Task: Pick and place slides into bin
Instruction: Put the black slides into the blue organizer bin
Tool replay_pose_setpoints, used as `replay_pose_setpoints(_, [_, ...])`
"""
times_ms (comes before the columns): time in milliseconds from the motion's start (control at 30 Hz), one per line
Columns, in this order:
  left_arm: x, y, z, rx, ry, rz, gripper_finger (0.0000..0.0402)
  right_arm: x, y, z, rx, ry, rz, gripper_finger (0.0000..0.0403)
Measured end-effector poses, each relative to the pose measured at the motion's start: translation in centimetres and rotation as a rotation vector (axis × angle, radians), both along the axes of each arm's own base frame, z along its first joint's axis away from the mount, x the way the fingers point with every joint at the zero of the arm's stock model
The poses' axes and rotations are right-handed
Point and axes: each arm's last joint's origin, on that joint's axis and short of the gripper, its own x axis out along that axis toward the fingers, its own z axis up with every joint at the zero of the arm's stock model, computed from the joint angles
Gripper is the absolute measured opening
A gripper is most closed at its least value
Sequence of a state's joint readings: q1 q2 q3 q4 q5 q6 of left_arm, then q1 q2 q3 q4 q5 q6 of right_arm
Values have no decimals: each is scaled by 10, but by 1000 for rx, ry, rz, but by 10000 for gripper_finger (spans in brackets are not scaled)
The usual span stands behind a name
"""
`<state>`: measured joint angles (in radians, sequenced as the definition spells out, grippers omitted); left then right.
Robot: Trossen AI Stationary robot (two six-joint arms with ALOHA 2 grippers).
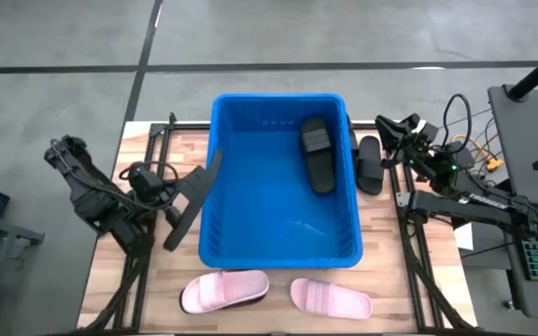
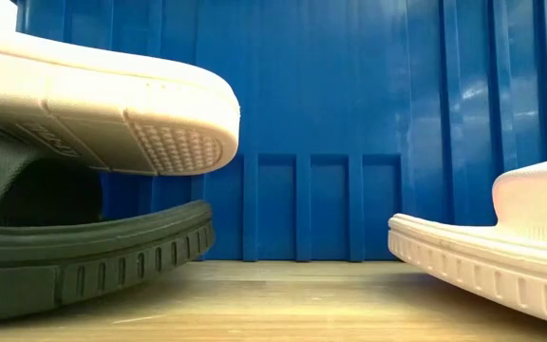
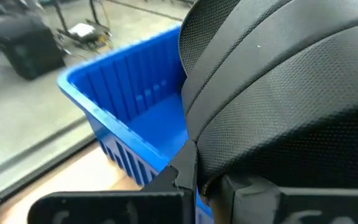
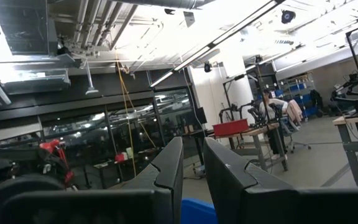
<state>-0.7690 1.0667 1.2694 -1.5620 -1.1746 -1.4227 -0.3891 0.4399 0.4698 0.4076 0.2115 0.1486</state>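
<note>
The left gripper (image 1: 187, 207) sits by the desk's left side, fingers clamped on a slide (image 1: 194, 198). The right gripper (image 1: 390, 126) waits at the far right corner, fingers nearly together.

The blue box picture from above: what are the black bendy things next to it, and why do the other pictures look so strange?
Those are two robot arms, and each one ends in a gripper with two fingers. The top picture looks straight down on the wooden table. The left gripper is holding a black slide beside the blue bin. A second black slide lies inside the bin. A third black slide lies just outside it, near the right gripper, which holds nothing. Two pink slides wait on the table. The low picture is taken at table height, so the slides look huge. The last two come from cameras on the arms' wrists.
</note>
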Motion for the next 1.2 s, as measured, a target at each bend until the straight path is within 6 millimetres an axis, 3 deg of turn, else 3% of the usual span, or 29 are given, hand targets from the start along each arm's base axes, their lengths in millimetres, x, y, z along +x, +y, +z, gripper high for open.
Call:
replay_pose_setpoints(367, [23,-2,-7,122,37,71,0,0,0,0,0,0,0,57])
replay_pose_setpoints(767, [50,14,-17,184,89,243,0,0,0,0,0,0,0,57])
replay_pose_setpoints(1200, [78,23,-10,268,180,194,0,0,0,0,7,-2,3,56])
